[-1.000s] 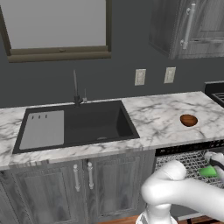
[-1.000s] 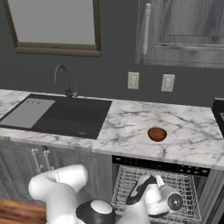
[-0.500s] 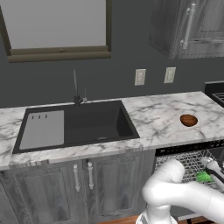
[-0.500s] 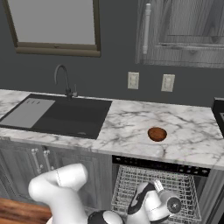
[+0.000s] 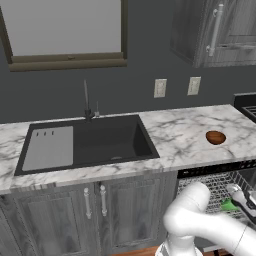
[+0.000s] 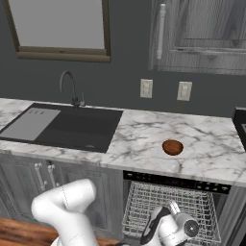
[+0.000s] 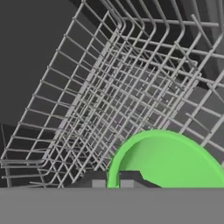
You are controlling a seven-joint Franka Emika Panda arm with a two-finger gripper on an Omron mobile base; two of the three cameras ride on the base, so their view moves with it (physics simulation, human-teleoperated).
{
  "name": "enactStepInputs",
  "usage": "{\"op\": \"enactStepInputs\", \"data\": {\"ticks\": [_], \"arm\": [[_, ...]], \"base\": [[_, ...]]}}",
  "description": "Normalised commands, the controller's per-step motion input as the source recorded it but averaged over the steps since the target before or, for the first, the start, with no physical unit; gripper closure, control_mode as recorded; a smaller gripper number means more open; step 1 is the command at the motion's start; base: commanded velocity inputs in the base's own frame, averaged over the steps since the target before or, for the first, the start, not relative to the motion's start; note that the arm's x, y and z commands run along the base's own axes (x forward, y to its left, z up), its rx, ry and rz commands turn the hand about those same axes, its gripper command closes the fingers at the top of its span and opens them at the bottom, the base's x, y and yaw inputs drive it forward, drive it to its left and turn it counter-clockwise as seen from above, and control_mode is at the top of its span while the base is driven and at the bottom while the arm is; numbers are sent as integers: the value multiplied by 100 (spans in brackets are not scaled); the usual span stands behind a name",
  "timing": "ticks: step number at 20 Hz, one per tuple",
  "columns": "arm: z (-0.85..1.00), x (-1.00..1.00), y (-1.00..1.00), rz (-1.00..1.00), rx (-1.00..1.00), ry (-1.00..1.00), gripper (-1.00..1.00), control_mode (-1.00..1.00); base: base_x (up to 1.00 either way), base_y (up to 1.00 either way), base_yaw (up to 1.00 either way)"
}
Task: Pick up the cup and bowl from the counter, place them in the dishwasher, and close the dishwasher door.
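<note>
At the bottom of the hand view the gripper (image 7: 113, 179) has its two dark fingertips pressed on either side of the rim of the cup (image 7: 168, 159), so the fingers are clamped on it rather than spread. The bright green mouth of the cup fills the lower right of that frame, with the white wires of the dishwasher (image 7: 131, 87) rack fanning out just behind it.

Compared with a second ago, the hand has sunk lower: in the left base view the cup (image 5: 229, 205) now sits deeper among the rack wires at the lower right, and in the right base view the wrist has dropped toward the bottom edge in front of the dishwasher (image 6: 173, 204). That suggests the cup is about to be set down and released.

Farther back, the bowl (image 6: 172, 147) rests untouched on the counter (image 6: 144, 139), right of centre, well apart from the black sink (image 6: 62, 126). It is likely the next thing to fetch.
</note>
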Motion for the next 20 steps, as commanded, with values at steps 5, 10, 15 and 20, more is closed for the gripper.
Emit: {"op": "enactStepInputs", "data": {"ticks": [5, 10, 15, 20], "arm": [[-38, 16, -14, 0, 2, 2, 100, -100], [-37, 12, -14, 0, 3, 1, 100, -100], [-26, 6, -8, 0, 1, 0, -100, -100], [-1, -13, -21, 0, 0, 0, -100, -100]], "base": [[0, 0, 0], [0, 0, 0], [0, 0, 0], [0, 0, 0]]}}
